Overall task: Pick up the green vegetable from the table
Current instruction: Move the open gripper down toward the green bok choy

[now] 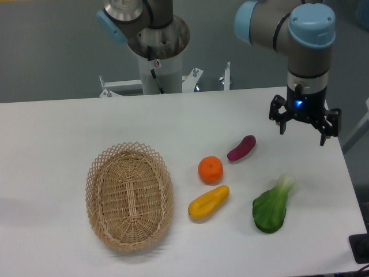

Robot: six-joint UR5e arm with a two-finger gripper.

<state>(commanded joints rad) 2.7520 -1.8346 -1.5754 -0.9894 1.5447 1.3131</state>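
The green vegetable [271,208] lies flat on the table [52,138] near the front right corner, dark leaf end toward the front edge and pale stalk end pointing back and slightly right. Nothing touches it; it is not yet gripped or lifted, so the task appears to be at its opening stage, with the approach, descent, grasp and lift all left to do. To its left lies the yellow vegetable [209,202], near but apart; behind that sits an orange fruit [210,169], and further back the purple vegetable [241,148]. A wicker basket [129,197], empty as far as can be seen, stands well to the left. The gripper [304,128] hangs above the table behind the green vegetable and somewhat to its right, well apart from it. The wrist points down at a slight tilt, and a blue light shows on the gripper body. The jaws stand apart with nothing between them. The arm's upper links reach in from the top of the frame, the base column standing behind the table's far edge. In judgement, the gripper must come forward over the vegetable before lowering.
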